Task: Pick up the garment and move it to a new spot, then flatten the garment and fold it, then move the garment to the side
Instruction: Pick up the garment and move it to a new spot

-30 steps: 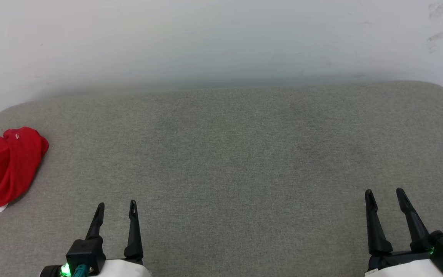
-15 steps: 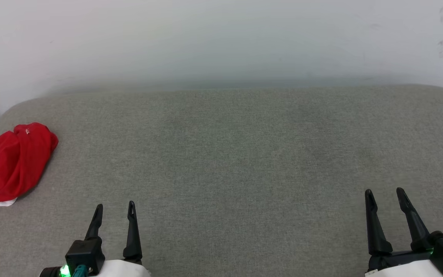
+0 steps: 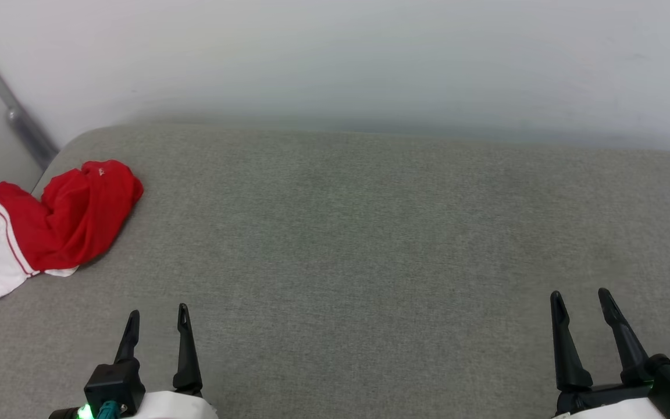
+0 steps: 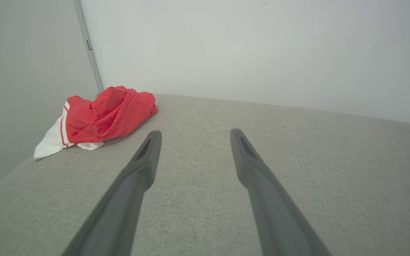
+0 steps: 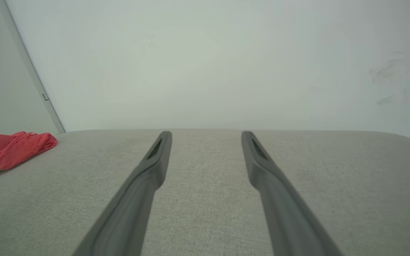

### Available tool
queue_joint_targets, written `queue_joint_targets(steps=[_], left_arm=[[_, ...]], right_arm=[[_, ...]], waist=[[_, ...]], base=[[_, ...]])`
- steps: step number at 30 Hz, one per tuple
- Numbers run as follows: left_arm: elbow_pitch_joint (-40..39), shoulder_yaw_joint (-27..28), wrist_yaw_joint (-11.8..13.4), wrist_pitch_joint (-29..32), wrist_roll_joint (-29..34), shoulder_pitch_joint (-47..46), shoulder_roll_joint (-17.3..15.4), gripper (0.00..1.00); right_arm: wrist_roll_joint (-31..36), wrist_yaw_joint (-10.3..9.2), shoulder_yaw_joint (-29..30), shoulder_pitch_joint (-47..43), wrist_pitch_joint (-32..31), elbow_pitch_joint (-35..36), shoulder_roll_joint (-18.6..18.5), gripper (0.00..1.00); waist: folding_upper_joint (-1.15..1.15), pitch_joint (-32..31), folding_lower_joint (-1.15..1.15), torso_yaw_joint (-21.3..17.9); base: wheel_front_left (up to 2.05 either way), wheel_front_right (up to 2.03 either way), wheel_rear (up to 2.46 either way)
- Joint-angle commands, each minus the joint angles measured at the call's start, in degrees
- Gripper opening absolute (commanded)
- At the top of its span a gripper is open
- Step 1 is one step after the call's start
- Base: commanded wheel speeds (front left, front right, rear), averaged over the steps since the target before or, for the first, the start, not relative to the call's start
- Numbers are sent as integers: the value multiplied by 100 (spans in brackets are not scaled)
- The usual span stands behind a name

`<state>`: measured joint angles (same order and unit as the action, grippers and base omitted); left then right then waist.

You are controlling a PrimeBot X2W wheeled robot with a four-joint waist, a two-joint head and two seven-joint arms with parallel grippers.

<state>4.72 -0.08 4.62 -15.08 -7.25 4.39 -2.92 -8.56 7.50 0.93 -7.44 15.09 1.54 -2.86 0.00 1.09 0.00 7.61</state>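
The garment (image 3: 67, 224) is a crumpled red shirt with a white, red-striped sleeve, lying at the far left edge of the grey cushioned surface (image 3: 346, 233). Its sleeve hangs slightly past that edge. The left wrist view has the garment (image 4: 105, 115) ahead and to the left of my fingers, and the right wrist view has the garment (image 5: 11, 151) far off at the left. My left gripper (image 3: 157, 314) is open at the lower left, well short of the shirt. At the lower right my right gripper (image 3: 579, 294) is open too, holding nothing.
A pale wall (image 3: 335, 58) runs along the back of the surface. A grey vertical strip (image 3: 15, 113) marks a wall corner at the left, just behind the shirt. The surface's left edge drops off beside the garment.
The head camera has turned left, so the whole picture has shifted right and the shirt's white sleeve has come into view. Both grippers stay open, and the shirt lies where it was.
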Motion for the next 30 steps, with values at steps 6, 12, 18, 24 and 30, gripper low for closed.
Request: queue_joint_targets(steps=[6, 12, 18, 24, 30], left_arm=[[23, 98, 26, -14, -51, 52, 5, 100], [35, 193, 32, -14, -110, 103, 4, 100], [43, 339, 41, -14, -196, 115, 5, 100], [22, 489, 6, -14, -322, 109, 4, 100], [6, 534, 22, -14, -365, 141, 4, 100]], right_arm=[[19, -2, -32, -106, 12, 10, -3, 100], [33, -2, -32, -148, 12, 10, -2, 100], [53, -2, -36, -174, 12, 2, -3, 100], [76, -2, -47, -196, 12, 10, -2, 100], [112, -2, -44, -212, 13, 32, -3, 100]], waist=[[0, -57, 0, 507], [0, -86, 0, 951], [0, -86, 0, 1335], [0, -85, 0, 1634], [0, -84, 0, 1826]], base=[[0, 0, 0], [0, 0, 0], [0, 0, 0], [0, 0, 0], [0, 0, 0]])
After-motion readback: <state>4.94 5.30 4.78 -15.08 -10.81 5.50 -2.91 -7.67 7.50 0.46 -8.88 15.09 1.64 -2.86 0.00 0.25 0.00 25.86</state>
